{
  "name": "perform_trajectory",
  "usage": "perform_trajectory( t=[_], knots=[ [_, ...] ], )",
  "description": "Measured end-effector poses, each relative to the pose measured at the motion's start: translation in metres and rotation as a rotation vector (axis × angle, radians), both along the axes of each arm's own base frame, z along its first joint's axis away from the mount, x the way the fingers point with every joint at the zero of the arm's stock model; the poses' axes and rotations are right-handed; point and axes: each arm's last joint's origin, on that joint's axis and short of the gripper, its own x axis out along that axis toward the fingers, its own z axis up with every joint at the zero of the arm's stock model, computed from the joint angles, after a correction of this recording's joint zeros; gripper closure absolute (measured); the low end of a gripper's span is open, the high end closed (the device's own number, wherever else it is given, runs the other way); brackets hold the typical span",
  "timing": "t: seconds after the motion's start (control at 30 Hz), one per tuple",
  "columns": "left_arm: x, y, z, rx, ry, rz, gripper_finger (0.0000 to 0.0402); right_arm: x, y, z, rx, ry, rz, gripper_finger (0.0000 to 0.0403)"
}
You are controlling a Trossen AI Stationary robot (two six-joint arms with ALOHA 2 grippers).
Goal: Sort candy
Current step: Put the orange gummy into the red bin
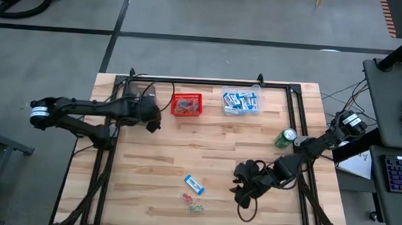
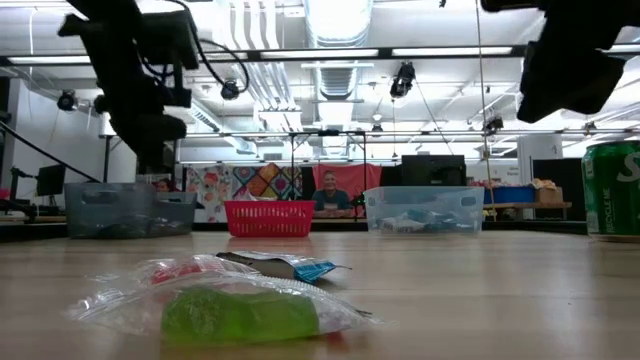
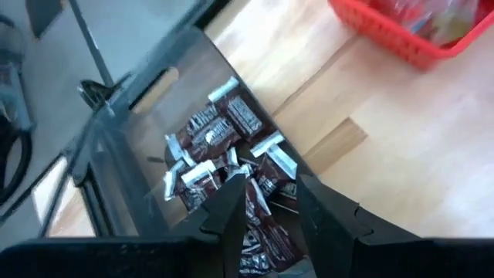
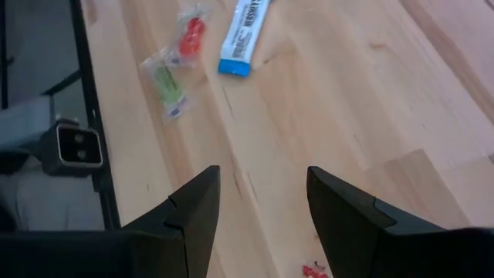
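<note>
1. The left gripper hangs over the clear bin of dark brown mini bars at the far left of the desk, just beside the red mesh basket. Its fingers stand apart with nothing between them, so that drop looks done.
2. The right gripper hovers low over the near right part of the desk, fingers spread and empty, aimed toward the last loose candies.
3. Left to sort: a blue-and-white packet, and just beside it a red twist-wrapped sweet and a green twist-wrapped sweet. A tiny red scrap lies close under the right gripper.
4. To do this step well, I would take one piece at a time. The packet lies flat, so the fingers should straddle its narrow width and press to the wood before closing.
5. The twist-wrapped sweets sit close together; their crinkly clear wrappers could snag two at once, so come down on the body, not the tails.
6. The packet belongs in the clear bin of blue packets at the back.
7. Writing: the brown bars carry silver lettering that reads HERSHEY'S, and the packet and the green can bear print, not all of which I can read.
</note>
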Motion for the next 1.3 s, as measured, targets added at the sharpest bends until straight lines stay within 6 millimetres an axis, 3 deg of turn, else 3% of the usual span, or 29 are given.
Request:
perform_trajectory(
  t=[0.4, 0.77, 1.3],
  knots=[
    [-0.018, -0.024, 0.026, 0.037, -0.184, -0.053, 0.0302, -0.003, 0.004, 0.000, -0.049, -0.008, 0.065, 0.0220],
    [-0.027, -0.039, 0.038, 0.016, -0.331, -0.080, 0.0302, -0.002, 0.002, 0.000, -0.119, -0.026, 0.104, 0.0220],
    [-0.024, -0.077, 0.040, -0.024, -0.459, -0.219, 0.0302, 0.025, -0.009, 0.014, -0.274, -0.189, 0.162, 0.0220]
  ],
)
